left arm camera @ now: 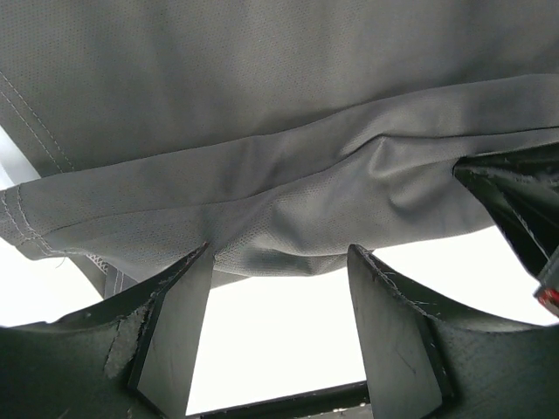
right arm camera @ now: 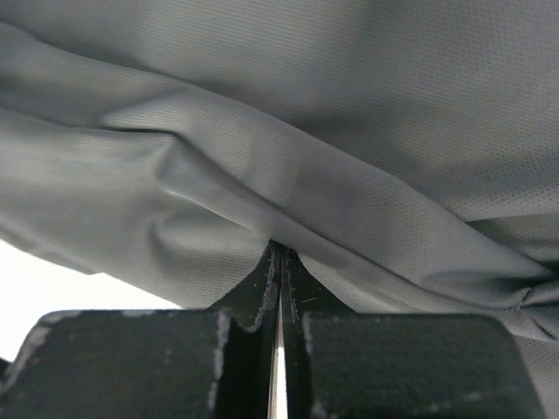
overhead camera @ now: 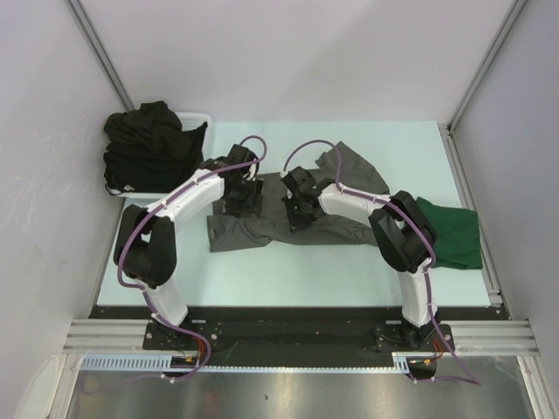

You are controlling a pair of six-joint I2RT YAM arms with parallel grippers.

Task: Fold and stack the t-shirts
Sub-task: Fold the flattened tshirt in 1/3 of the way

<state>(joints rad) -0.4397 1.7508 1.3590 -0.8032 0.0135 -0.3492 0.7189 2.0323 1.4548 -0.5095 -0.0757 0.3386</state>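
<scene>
The pale table carries everything, with walls close on its left, far and right sides. The two arms bend in over it from the near edge, the left arm arching toward the middle from the left, the right arm from the right.

The charcoal grey t-shirt lies crumpled across the middle of the table. Its wider part is spread toward the near-left of centre, and another part runs off toward the far right.

At the far left corner stands a white basket heaped with black t-shirts, which spill over its rim.

The dark green t-shirt lies flat at the right edge of the table, partly hidden behind the right arm's elbow.

The left gripper hovers low over the grey t-shirt's left-centre. In its wrist view its fingers are spread, and a hemmed fold of the grey t-shirt bulges just in front of the gap between them.

The right gripper sits just beside it, near the shirt's middle. Its fingers are pressed together, pinching a ridge of the grey t-shirt at their tips.
</scene>
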